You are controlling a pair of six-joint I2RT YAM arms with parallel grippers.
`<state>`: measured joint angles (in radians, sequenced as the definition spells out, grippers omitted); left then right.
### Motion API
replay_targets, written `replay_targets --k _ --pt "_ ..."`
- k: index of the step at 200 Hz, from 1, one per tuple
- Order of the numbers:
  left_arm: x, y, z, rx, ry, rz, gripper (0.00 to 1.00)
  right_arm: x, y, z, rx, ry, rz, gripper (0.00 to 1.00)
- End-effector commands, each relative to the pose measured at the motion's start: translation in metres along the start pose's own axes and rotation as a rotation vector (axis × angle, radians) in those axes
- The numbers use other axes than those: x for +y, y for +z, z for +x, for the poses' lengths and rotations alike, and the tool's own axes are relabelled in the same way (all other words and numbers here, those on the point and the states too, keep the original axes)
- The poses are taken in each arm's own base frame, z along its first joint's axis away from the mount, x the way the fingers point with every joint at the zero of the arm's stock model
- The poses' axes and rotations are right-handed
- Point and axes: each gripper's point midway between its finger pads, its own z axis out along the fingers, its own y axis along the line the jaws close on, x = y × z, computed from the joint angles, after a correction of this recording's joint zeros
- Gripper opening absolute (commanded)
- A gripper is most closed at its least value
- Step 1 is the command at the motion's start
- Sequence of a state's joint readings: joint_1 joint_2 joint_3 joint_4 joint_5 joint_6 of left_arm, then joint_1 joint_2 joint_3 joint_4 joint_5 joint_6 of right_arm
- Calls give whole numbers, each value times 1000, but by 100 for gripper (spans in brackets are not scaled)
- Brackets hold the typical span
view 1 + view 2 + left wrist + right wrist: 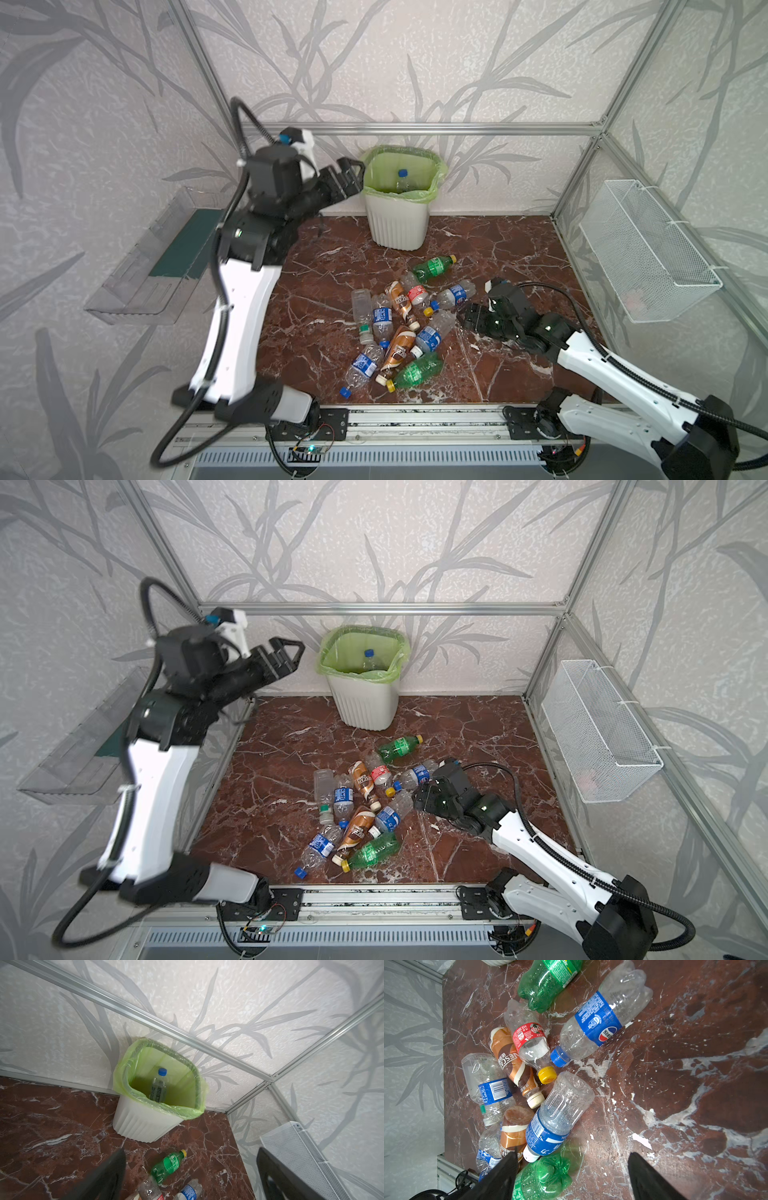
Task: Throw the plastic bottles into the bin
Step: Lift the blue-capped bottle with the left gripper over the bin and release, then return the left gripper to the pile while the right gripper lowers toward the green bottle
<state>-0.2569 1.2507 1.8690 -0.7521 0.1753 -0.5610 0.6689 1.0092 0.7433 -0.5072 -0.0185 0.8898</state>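
Note:
The bin [397, 228] is white and ribbed with a green liner, and stands against the back wall. A clear blue-capped bottle [159, 1086] stands inside it, also seen in a top view [370, 659]. My left gripper [351, 174] hangs open and empty, raised just left of the bin's rim. Several plastic bottles [399, 328] lie in a heap mid-table: clear blue-labelled, brown-wrapped, red-labelled and green ones. One green bottle [432, 268] lies nearest the bin. My right gripper [465, 318] is open, low at the heap's right edge, holding nothing. In the right wrist view a green bottle [544, 1176] lies beside one finger.
A white wire mesh basket [648, 249] hangs on the right wall. A clear plastic tray [141, 266] sticks out on the left behind my left arm. Aluminium frame rails border the marble table [519, 257] at the back, the sides and the front.

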Motion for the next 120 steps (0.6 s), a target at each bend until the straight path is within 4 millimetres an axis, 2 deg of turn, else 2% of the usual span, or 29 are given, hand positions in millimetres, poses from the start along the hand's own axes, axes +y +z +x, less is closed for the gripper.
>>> replay_targets --k 1,31,59,86,120 --pt "23 -12 28 -2 -7 -42 96 -8 2 3 14 -3 25 83" --pt "74 -15 114 149 -75 -130 95 -9 4 6 30 9 27 83" --pt "111 -19 177 251 -152 -199 94 -14 7 11 41 55 37 83" --pt "137 -20 218 318 -190 -252 94 -19 14 19 67 104 46 83" --pt "156 -17 250 380 -226 -303 93 -14 21 32 136 139 40 82"
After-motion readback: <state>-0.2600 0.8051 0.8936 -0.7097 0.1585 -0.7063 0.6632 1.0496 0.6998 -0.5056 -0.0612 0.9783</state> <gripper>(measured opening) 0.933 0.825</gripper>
